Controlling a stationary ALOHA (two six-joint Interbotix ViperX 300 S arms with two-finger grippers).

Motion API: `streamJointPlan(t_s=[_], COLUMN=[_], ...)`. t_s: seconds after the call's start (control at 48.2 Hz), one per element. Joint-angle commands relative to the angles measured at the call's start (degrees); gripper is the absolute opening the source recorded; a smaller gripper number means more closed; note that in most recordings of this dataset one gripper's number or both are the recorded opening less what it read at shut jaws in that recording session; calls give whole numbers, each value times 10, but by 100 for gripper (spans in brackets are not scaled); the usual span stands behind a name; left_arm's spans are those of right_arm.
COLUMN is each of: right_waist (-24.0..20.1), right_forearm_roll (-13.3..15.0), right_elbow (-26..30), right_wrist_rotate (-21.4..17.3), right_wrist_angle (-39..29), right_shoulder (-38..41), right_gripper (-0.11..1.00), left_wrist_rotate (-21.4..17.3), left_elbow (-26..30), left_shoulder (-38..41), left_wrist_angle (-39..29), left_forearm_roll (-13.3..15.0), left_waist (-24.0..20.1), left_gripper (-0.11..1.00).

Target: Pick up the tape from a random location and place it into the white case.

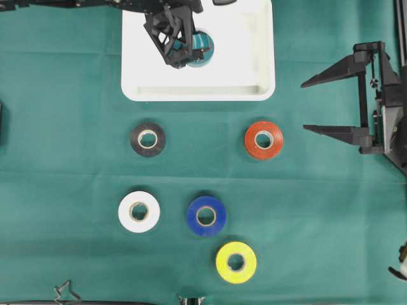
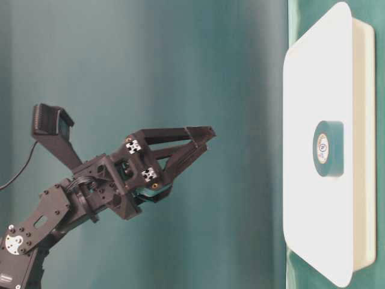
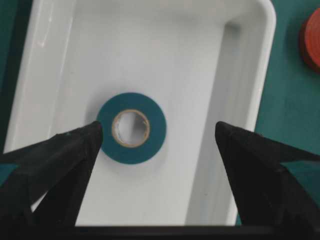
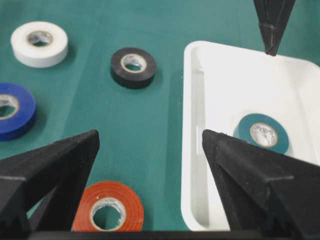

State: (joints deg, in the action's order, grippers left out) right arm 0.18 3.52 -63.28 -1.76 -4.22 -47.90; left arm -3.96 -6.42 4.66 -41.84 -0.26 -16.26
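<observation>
A teal tape roll (image 3: 131, 150) lies flat inside the white case (image 1: 197, 93), free of any grip. My left gripper (image 3: 159, 129) hovers above it, open wide, and nothing is between its fingers; the table-level view shows it (image 2: 207, 137) well clear of the case (image 2: 307, 90). My right gripper (image 1: 304, 106) stands open and empty at the right side of the table, to the right of a red tape roll (image 1: 264, 140). In the right wrist view the red roll (image 4: 107, 210) sits low between the open fingers, beside the case (image 4: 192, 150).
On the green cloth below the case lie a black roll (image 1: 147, 138), a white roll (image 1: 138, 211), a blue roll (image 1: 206, 215) and a yellow roll (image 1: 236, 262), all flat and apart from each other.
</observation>
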Motion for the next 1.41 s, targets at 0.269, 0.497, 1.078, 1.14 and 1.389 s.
streamJointPlan(t_s=[0.269,0.497,1.078,1.14,1.389], right_waist=[1,1,0,1,1], right_forearm_roll=[0,0,-1,-1,-1], right_elbow=[15,16,19,19,18], right_wrist_rotate=[-1,-1,-3,-3,-3], right_wrist_angle=[2,2,-1,-3,-15], right_shoulder=[1,1,-11,-12,-24], right_gripper=[92,92,92,92,92], left_wrist_rotate=[1,1,1,2,3], left_elbow=[-4,-17,-242,-273,-382], left_shoulder=[-26,-32,-230,-258,-383], left_wrist_angle=[4,46,248,272,334], left_forearm_roll=[1,1,3,4,8], left_waist=[63,126,131,131,131], left_gripper=[97,97,97,97,97])
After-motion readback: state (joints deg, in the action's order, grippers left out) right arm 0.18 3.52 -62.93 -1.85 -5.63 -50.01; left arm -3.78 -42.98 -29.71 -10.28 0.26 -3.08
